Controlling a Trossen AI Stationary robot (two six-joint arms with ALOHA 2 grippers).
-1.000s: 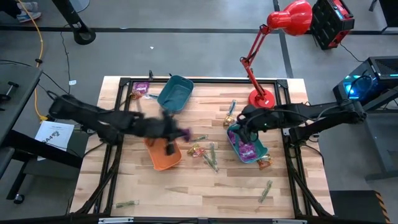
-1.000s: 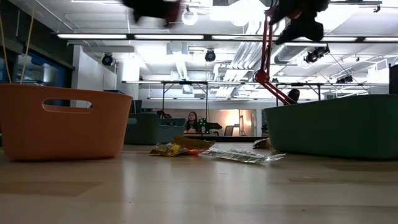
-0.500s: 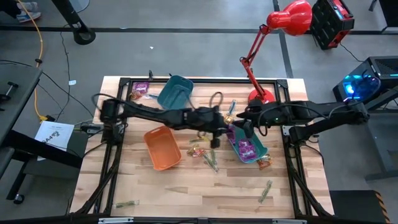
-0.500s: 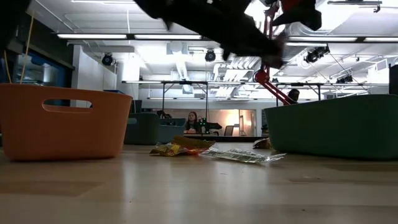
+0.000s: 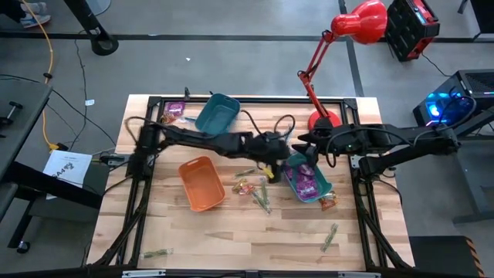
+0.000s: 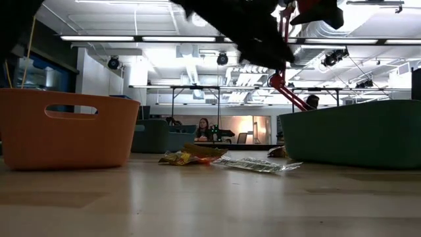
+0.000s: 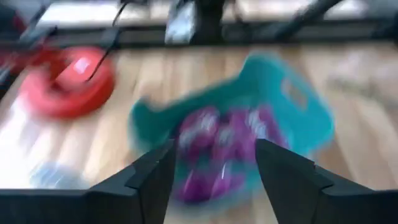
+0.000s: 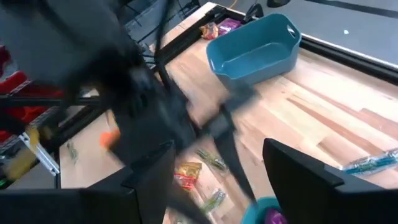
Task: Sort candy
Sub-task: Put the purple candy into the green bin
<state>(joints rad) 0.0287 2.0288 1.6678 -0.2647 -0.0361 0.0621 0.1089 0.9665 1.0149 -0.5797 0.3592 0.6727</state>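
Observation:
My left gripper point(image 5: 284, 160) point(image 7: 214, 146) hovers open over the left end of the teal bin point(image 5: 325, 190) point(image 7: 298, 106), with nothing between its fingers. In the bin lie purple packets point(image 5: 306, 183) point(image 7: 208, 127). My right gripper point(image 5: 302, 145) point(image 8: 217, 146) stands open just beyond the bin's far end, above the table. Loose candy lies on the wood: orange-yellow pieces point(image 5: 243, 186) point(image 6: 194, 156) and greenish sticks point(image 5: 262, 198) point(image 6: 256, 164) between the orange bin point(image 5: 202, 184) and the teal bin.
A blue bin point(image 5: 217, 114) point(image 8: 255, 50) stands at the far left, with candy point(image 5: 174, 112) beside it at the corner. A red lamp's base point(image 5: 324, 121) point(image 7: 68, 81) stands behind the teal bin. More sticks point(image 5: 330, 235) point(image 5: 158, 253) lie near the front edge.
My left arm has swung fast from above the orange bin toward the table's right, and its gripper has come over the teal bin. My right gripper has risen a little beside that bin. The bins and the loose candy have stayed where they were.

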